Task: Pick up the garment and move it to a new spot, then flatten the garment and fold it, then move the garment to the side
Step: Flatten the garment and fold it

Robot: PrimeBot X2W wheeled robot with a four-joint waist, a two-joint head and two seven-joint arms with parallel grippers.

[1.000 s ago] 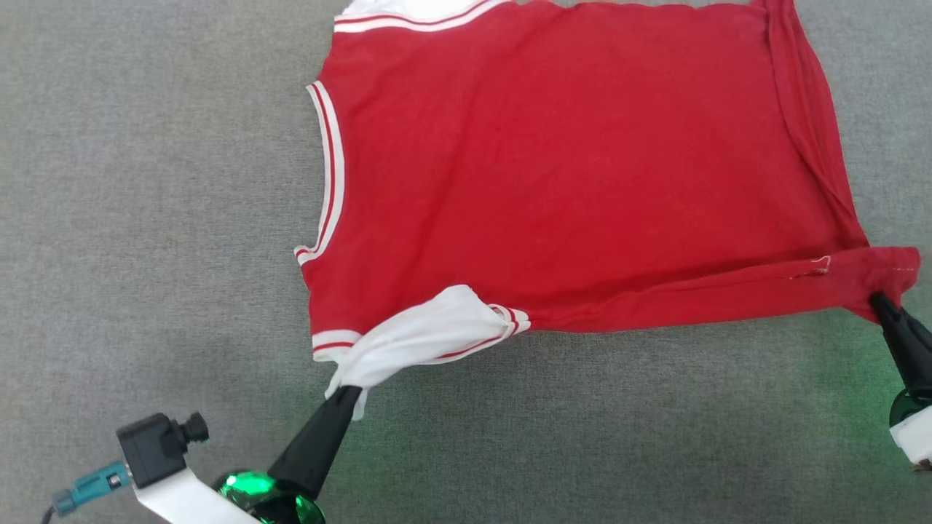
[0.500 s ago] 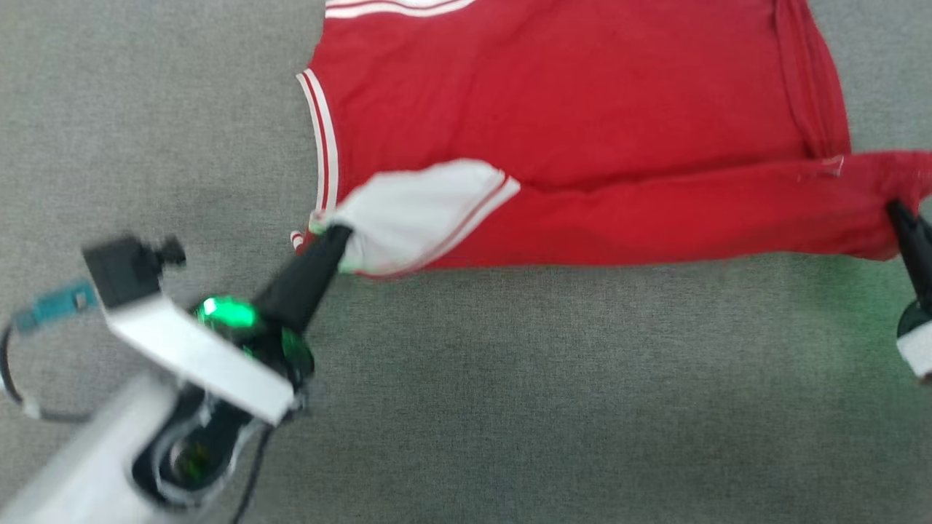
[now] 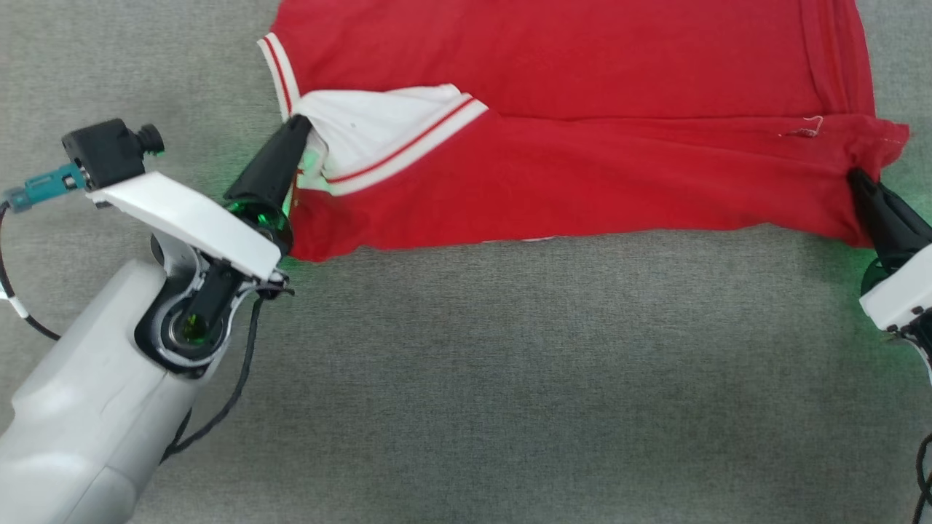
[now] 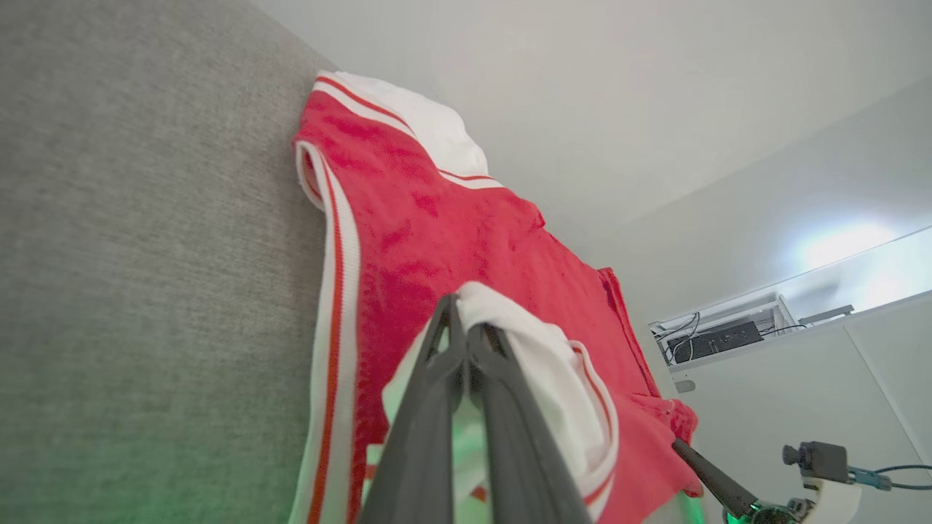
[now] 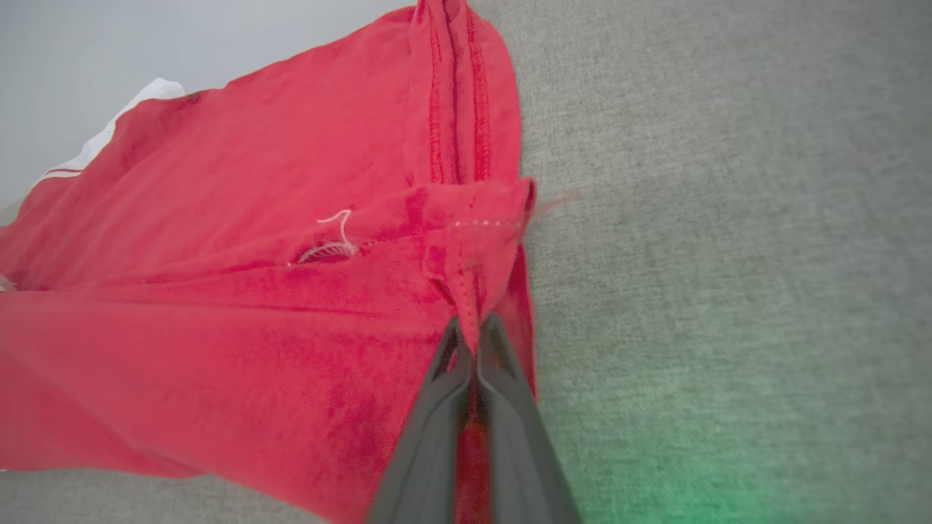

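Garment [image 3: 582, 167] location: upper part of the head view, spread on the grey fabric surface [image 3: 510, 378], its near edge apparently doubled back over the body. At upper left you see the left gripper [image 3: 298, 125] clamped on the white sleeve [image 3: 371, 127]. At the right edge, the right gripper [image 3: 853, 176] is pinched on a red hem corner [image 3: 885, 138].

No text, number or brand can be read anywhere. The garment [image 3: 582, 145] shows a plain red face with striped trim, and the dark device [image 4: 717, 340] on a far shelf is too small to read.
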